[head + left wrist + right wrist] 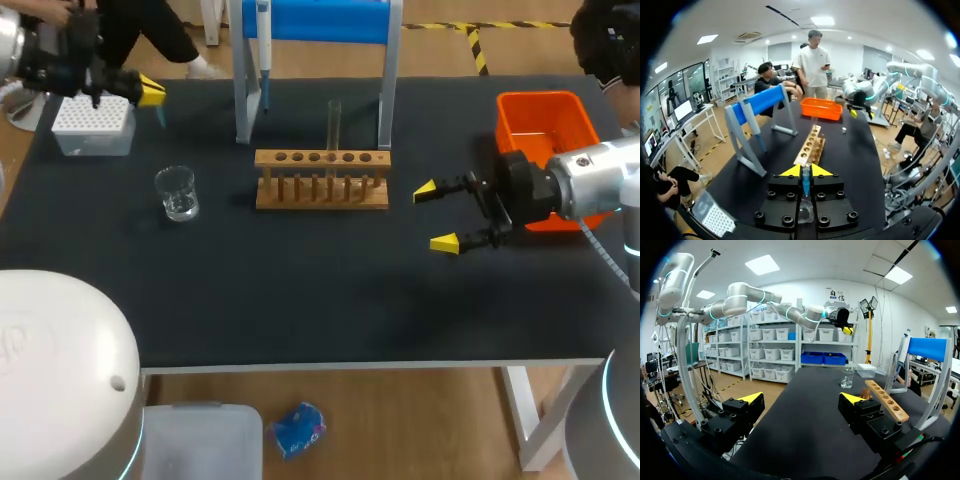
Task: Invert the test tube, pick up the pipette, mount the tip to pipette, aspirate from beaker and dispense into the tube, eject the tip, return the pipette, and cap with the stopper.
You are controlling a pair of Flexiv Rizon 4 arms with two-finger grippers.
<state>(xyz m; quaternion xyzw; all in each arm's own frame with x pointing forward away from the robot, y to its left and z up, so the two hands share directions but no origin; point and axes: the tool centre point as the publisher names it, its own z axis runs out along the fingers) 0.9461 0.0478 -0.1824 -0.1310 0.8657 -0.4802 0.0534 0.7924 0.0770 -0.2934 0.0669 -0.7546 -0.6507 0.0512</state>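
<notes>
The pipette (263, 40) hanging in the blue stand (315, 20) loses its upper end at the head view's edge, as does the stand. The right arm (585, 180) covers the near wall of the orange bin (540, 115). The lower end of the test tube (334, 120) (clear glass, faint) is hidden in the wooden rack (322, 195). A small white thing (844, 130) near the bin is too small to name.

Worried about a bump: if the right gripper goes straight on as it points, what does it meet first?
Likely nothing: the right gripper points over bare table, passing beside the rack and beaker, though depth is unclear.
</notes>
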